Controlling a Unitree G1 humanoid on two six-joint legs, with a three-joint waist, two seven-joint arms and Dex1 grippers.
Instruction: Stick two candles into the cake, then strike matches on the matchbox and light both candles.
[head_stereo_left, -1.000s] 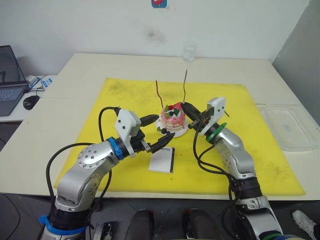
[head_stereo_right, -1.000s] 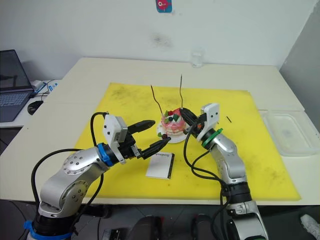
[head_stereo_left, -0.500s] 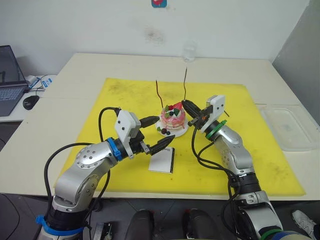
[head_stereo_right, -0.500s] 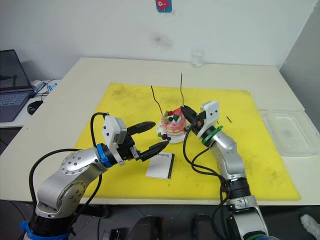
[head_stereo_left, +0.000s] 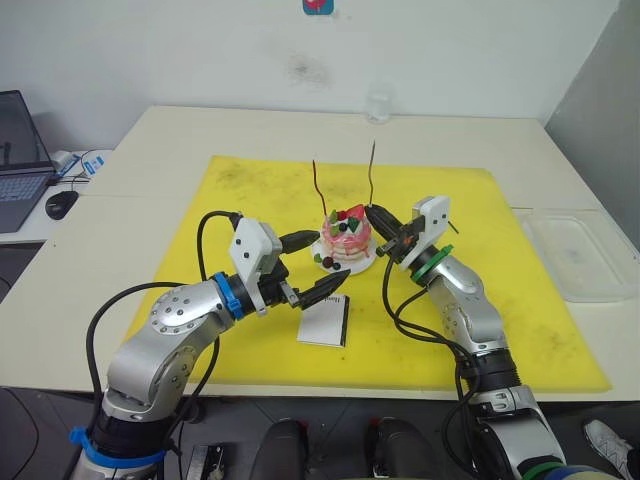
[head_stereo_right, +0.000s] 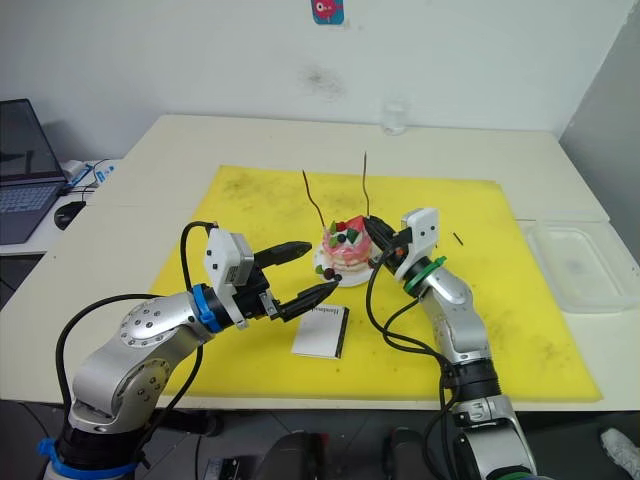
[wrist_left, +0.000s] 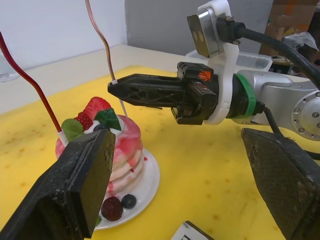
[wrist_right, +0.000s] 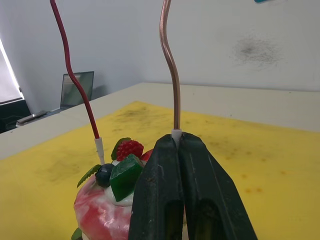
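The small pink cake (head_stereo_left: 345, 236) sits on its white plate (head_stereo_left: 358, 266) in the middle of the yellow mat. Both candles stand upright in it, the dark red one (head_stereo_left: 318, 188) on the left and the tan one (head_stereo_left: 371, 172) on the right. My right gripper (head_stereo_left: 371, 211) is shut on the tan candle's (wrist_right: 170, 75) white base, just above the cake's top. My left gripper (head_stereo_left: 328, 261) hangs open at the cake's near left side, holding nothing. The white matchbox (head_stereo_left: 325, 322) lies flat on the mat in front of the cake. One short dark match (head_stereo_right: 457, 239) lies on the mat to the right.
The yellow mat (head_stereo_left: 250, 190) covers the table's middle. A clear plastic tray (head_stereo_left: 578, 255) lies off the mat at the right. A glass (head_stereo_left: 377, 105) stands at the table's back edge. A laptop (head_stereo_left: 20, 160) and a mouse (head_stereo_left: 62, 204) are on the far left.
My right gripper has shifted only slightly at the tan candle's base. The left arm, cake and matchbox have stayed in place.
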